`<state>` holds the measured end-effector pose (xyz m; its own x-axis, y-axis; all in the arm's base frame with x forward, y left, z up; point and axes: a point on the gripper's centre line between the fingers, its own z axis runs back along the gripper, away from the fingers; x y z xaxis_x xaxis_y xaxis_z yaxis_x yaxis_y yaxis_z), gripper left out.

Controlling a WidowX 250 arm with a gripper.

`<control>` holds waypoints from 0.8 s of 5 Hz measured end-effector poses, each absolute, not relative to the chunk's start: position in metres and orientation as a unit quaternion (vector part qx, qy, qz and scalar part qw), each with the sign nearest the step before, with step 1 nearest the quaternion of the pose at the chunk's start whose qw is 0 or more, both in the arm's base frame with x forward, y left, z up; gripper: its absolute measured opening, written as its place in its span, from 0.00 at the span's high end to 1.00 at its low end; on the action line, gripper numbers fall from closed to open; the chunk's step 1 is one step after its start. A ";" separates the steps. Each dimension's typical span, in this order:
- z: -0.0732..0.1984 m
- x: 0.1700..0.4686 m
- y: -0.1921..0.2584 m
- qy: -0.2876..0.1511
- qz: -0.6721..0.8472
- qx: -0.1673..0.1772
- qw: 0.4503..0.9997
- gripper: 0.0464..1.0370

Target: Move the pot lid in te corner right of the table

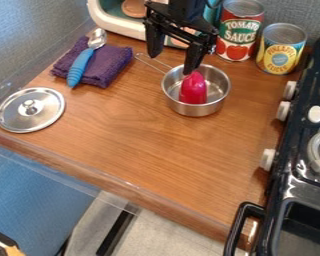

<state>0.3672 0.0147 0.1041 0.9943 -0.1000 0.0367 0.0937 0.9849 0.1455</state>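
The silver pot lid (30, 110) with its small round knob lies flat near the left edge of the wooden table (142, 150). My black gripper (171, 64) hangs at the top middle, far to the right of the lid and above the back of the metal pot. Its two fingers stand wide apart with nothing held between them. The right fingertip is in front of the pot's back rim, just above the red object.
A metal pot (195, 109) holds a red object (193, 89). A blue-handled spoon (80, 66) rests on a folded purple cloth (110, 64). Two cans, tomato sauce (239, 31) and pineapple (281, 49), stand at the back right, beside the black stove (293, 175).
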 end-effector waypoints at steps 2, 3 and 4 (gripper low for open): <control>0.075 0.332 0.048 0.004 -0.030 0.072 0.997 0.04; 0.088 0.298 0.097 -0.035 0.010 0.067 0.997 0.04; 0.091 0.263 0.138 -0.049 0.028 0.062 0.996 0.04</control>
